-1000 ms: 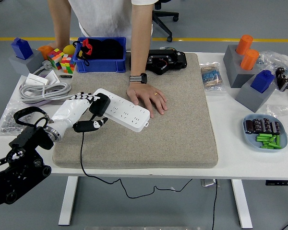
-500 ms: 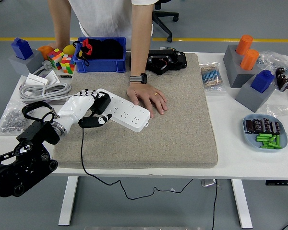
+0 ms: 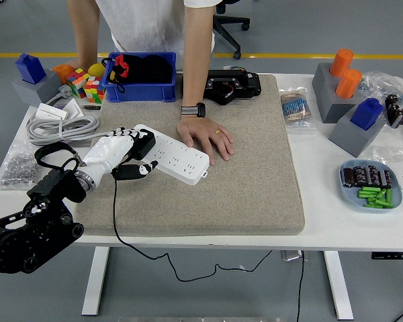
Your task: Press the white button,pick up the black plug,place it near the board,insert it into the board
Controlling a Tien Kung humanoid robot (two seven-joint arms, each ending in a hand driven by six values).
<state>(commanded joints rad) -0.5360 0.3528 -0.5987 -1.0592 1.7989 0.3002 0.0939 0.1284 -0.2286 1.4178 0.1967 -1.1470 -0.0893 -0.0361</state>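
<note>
The left hand reaches in from the near left over the left part of the grey mat. Its white fingers are curled around the black plug, with the thumb below, so the hand holds the plug. The plug sits at the left end of the white power strip, touching its top surface; whether the pins are seated in a socket cannot be told. A black cord runs from the plug toward the near edge of the mat and drops over the bench edge.

The power strip lies diagonally on the mat, left end farther, right end nearer. A person stands at the far side of the bench. The person's hand lies flat on the mat, palm down, just beside the right half of the power strip, with fingertips near its right end. A dark watch is on that wrist.

Far left on the bench: a blue bin with black and red contents, colourful puzzle cubes, and a coiled grey cable with a white adapter. A black device rests at the far edge of the mat. On the right of the bench: grey blocks carrying orange cylinders and a blue block, and a pale blue tray holding green and dark small parts. The right hand is not visible.
</note>
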